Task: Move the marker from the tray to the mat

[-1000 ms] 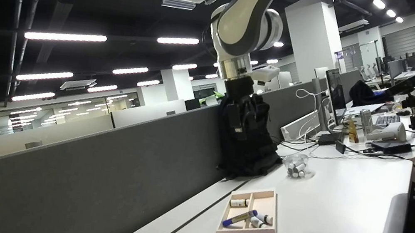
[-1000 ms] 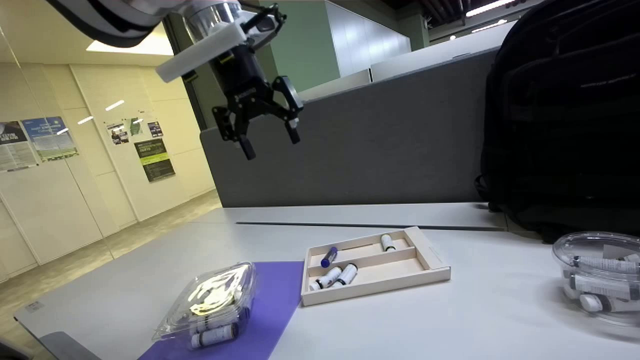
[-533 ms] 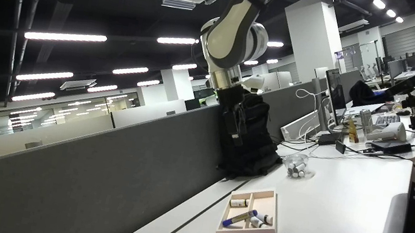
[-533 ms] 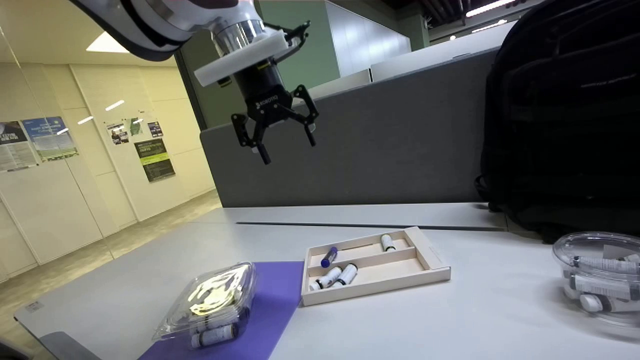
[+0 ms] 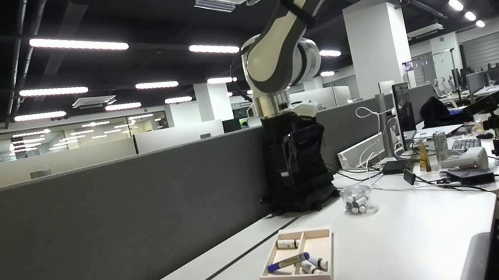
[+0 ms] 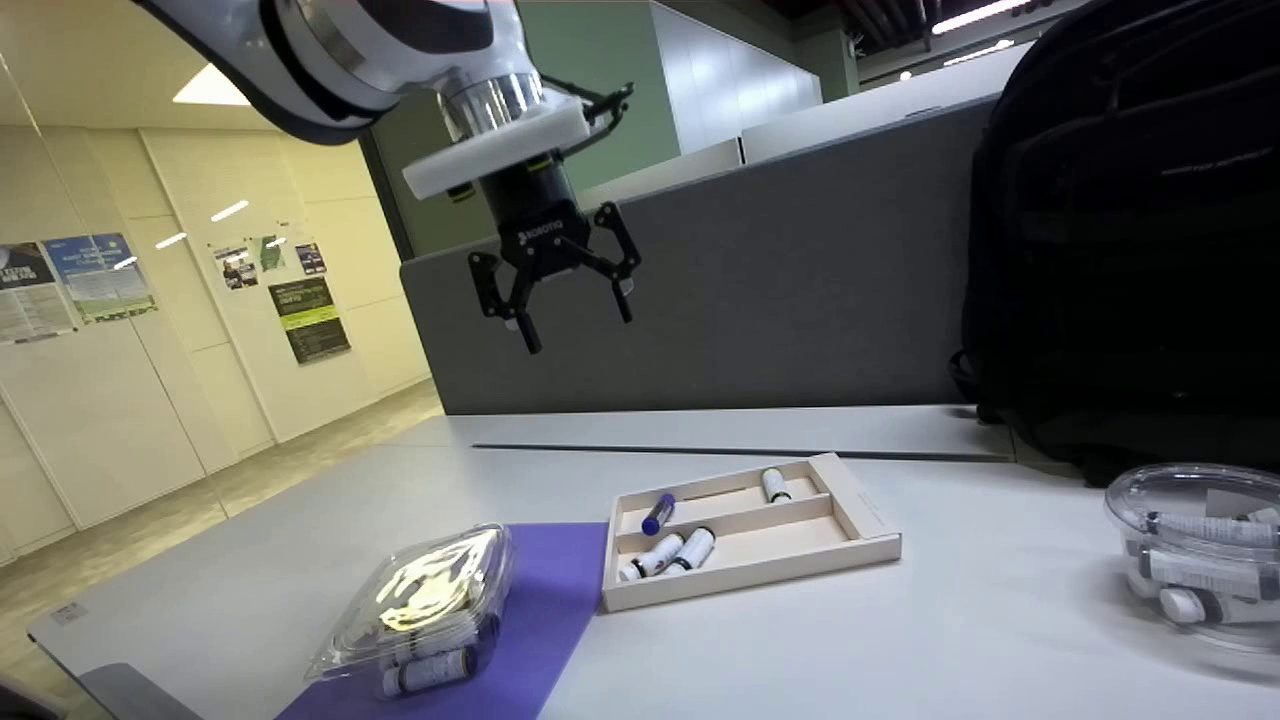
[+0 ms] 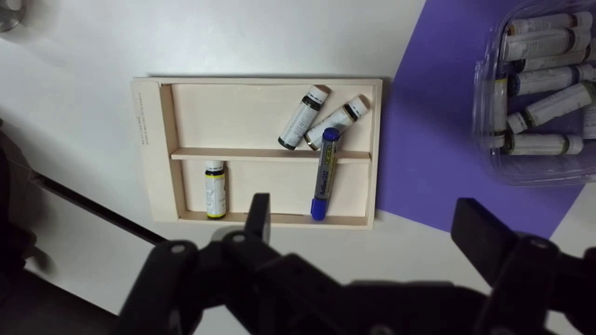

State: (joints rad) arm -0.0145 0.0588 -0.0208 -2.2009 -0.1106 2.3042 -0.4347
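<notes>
Marker [image 7: 325, 173], slim, round, grey with blue ends: lies in the shallow pale-wood tray [image 7: 156, 153], across the lower compartment in the wrist view, one end tilted up over the wooden divider [image 7: 260, 155].
Black two-fingered gripper [image 6: 580, 331]: hangs well above the tray, fingers [image 7: 484, 242] spread wide, nothing between them.
Grey barrel [image 7: 323, 179]: expect it light, stiff and smooth, hard to crush but apt to roll or slip if you pinch off-centre. Take it mid-length, between divider and tray wall. Your fingers should close across it with little turning, but it sits left of the gap's centre in the wrist view, so shift over first.
Blue cap [image 7: 319, 209]: don't hold here; it might pull loose, and the tray wall crowds your tips.
Small dark bottle with white label and cap [image 7: 336, 123]: the marker's raised end overlaps it; you can't tell if they touch. Probably glass, so avoid knocking it.
Flat lavender-purple mat [image 7: 419, 163]: beside the tray. Release low, between the tray and the clear plastic box [image 6: 430, 585] of bottles, since the barrel may roll.
</notes>
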